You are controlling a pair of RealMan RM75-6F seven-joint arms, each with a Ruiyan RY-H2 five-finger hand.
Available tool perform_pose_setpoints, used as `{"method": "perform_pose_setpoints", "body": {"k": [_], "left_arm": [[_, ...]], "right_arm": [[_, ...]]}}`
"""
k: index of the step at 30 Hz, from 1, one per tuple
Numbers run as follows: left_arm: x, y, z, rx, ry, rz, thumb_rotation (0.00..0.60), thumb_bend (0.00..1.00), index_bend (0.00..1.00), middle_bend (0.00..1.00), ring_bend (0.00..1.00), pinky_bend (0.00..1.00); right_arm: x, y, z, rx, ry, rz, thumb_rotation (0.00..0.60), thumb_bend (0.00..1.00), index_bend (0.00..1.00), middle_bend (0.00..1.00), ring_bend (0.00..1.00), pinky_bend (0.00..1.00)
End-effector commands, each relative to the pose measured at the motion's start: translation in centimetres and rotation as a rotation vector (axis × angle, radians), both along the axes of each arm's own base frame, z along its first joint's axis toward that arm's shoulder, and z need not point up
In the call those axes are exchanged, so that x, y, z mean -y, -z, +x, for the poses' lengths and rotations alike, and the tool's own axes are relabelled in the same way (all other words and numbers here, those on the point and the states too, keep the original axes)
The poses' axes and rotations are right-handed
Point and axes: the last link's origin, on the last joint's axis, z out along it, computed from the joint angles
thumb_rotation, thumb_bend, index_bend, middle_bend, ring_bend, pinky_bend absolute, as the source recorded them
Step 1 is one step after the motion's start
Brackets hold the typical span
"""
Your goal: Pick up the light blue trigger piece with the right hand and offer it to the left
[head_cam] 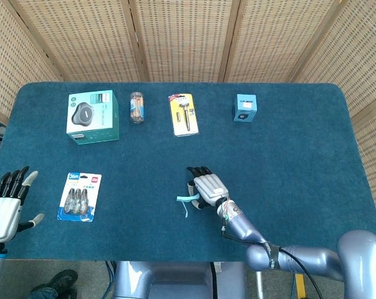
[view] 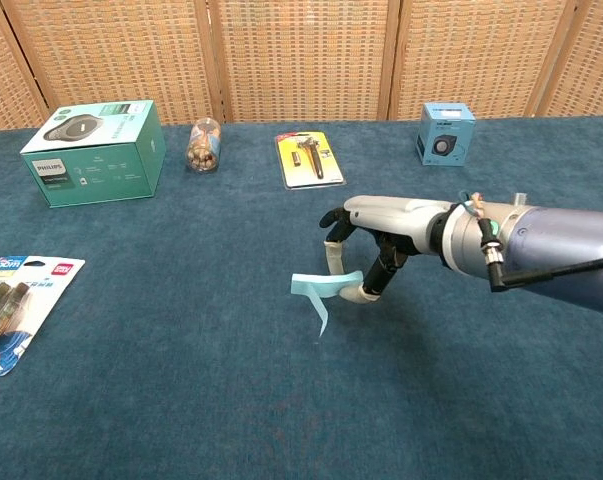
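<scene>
Right hand (view: 366,250) around level trigger piece (view: 321,288)

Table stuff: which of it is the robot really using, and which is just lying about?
In use:
trigger piece, pinched by right robot hand
left robot hand, open, moving

Lying about:
Philips box
jar
yellow pack
blue box
correction tape pack

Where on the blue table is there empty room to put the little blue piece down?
Bare cloth lies between the correction tape pack and the right hand, and across the table's right side below the small blue box. The far edge is crowded with packages.
</scene>
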Motion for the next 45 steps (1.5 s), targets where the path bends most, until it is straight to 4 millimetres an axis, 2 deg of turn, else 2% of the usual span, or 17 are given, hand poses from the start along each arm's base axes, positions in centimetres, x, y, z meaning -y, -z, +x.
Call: {"method": "perform_pose_setpoints", "body": {"k": [1,7,9,24,27,28,38,45], "left_arm": [[-1.7,-0.3,2.0,-0.039,0.219,-0.041,0.600,0.10,0.06,0.00,0.00,0.00],[-4.0,0.5,4.4,-0.098,0.490,-0.150,0.600,0.15,0.26,0.00,0.00,0.00],[-4.6,1.2,5.5,-0.125,0.561,-0.175,0.600,0.17,0.29,0.00,0.00,0.00],[-7.9,7.3,12.2,-0.201,0.814,-0.393,0.600,0.22,0.38,0.00,0.00,0.00],[-8.2,7.8,13.1,-0.181,0.840,-0.396,0.600,0.24,0.40,0.00,0.00,0.00],[-8.2,8.3,14.1,-0.153,0.873,-0.403,0.600,0.25,0.40,0.00,0.00,0.00],[-8.8,11.0,15.9,-0.083,0.895,-0.452,0.600,0.25,0.45,0.00,0.00,0.00],[-8.9,12.7,15.7,-0.053,0.902,-0.446,0.600,0.25,0.47,0.00,0.00,0.00]], "right_arm": [[0.1,-0.6,0.6,0.025,0.026,0.003,0.600,0.52,0.58,0.07,0.00,0.00],[0.2,-1.4,2.2,0.024,0.018,-0.016,0.600,0.52,0.58,0.07,0.00,0.00],[0.0,-1.5,2.7,0.020,0.015,-0.021,0.600,0.52,0.58,0.07,0.00,0.00],[-0.7,-1.4,5.8,0.001,0.017,-0.028,0.600,0.54,0.58,0.07,0.00,0.00],[-0.7,-1.3,6.2,0.000,0.016,-0.028,0.600,0.54,0.58,0.07,0.00,0.00],[-0.8,-1.2,6.8,0.022,0.023,-0.016,0.600,0.54,0.58,0.07,0.00,0.00],[-0.9,-1.2,8.0,0.053,0.042,-0.004,0.600,0.54,0.58,0.07,0.00,0.00],[-0.8,-1.4,8.1,0.073,0.054,-0.007,0.600,0.55,0.58,0.07,0.00,0.00]]}}
